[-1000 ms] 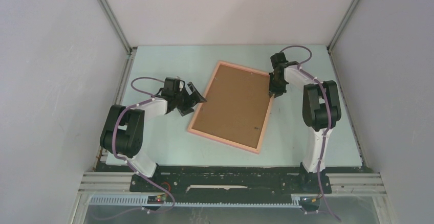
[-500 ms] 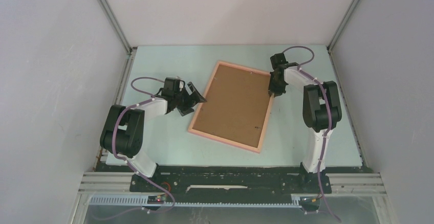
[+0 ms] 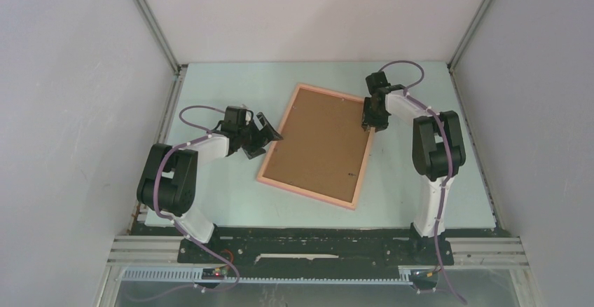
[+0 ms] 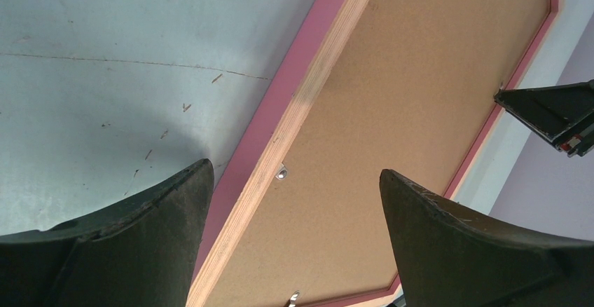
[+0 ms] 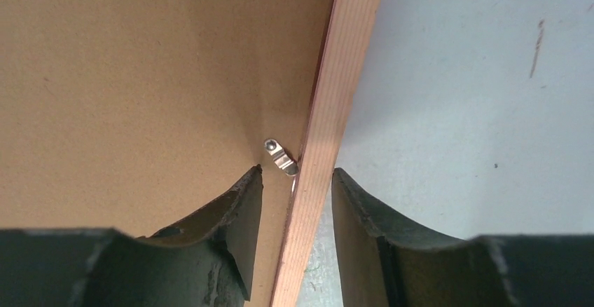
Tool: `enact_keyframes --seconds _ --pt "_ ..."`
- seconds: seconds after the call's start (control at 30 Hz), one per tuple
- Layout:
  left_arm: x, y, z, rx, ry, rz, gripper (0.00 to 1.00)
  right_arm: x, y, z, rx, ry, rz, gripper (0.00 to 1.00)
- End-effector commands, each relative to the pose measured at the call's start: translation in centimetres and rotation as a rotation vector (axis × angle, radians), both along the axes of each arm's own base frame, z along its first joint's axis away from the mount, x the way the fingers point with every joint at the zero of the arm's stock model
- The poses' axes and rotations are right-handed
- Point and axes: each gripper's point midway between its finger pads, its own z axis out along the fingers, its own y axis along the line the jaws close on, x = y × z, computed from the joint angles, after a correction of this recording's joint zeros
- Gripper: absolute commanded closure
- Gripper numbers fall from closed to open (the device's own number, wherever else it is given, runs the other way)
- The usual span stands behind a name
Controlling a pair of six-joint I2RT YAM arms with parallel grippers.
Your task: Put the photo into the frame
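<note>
On the table (image 3: 210, 195) the frame (image 3: 306, 193) lies face down and askew, unmoved over the last second, its back filled edge to edge by the brown board (image 3: 319, 142). The photo shows in no view; whether it lies under that board cannot be told, though a seated board suggests that it is already inside and that the work is now the fastening of the back. At the frame's left rail the left gripper (image 4: 295, 169) has not stirred: its fingers gape about as wide as they go, one to each side of that rail, well clear of it and holding nothing. What has changed is at the frame's right rail, near its far corner. The right gripper (image 5: 298, 172) has edged a little across that rail toward the board, and its jaws, pinched nearly together a moment ago, have spread part way. They now straddle the rail, one finger over the board and the other off the frame's outer side, close to the wood but not clamped on it, so nothing is gripped. Just ahead of those fingers a small metal clip (image 5: 281, 157) sits slantwise from the rail onto the board's edge. By my reading the right gripper has just released after working that clip, and other clips probably still need checking.
</note>
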Motion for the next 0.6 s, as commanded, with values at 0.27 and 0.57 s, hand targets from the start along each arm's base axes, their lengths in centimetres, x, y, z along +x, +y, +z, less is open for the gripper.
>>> enact_keyframes --seconds 0.27,0.57 --pt "0.0 -0.6 1.0 -0.026 -0.033 -0.025 0.05 1.8 -0.8 0.7 -0.120 -0.022 0.011 0.54" --pt "0.0 -0.7 0.9 -0.026 -0.033 -0.028 0.05 0.5 -0.9 -0.8 -0.091 0.023 0.025 0.54"
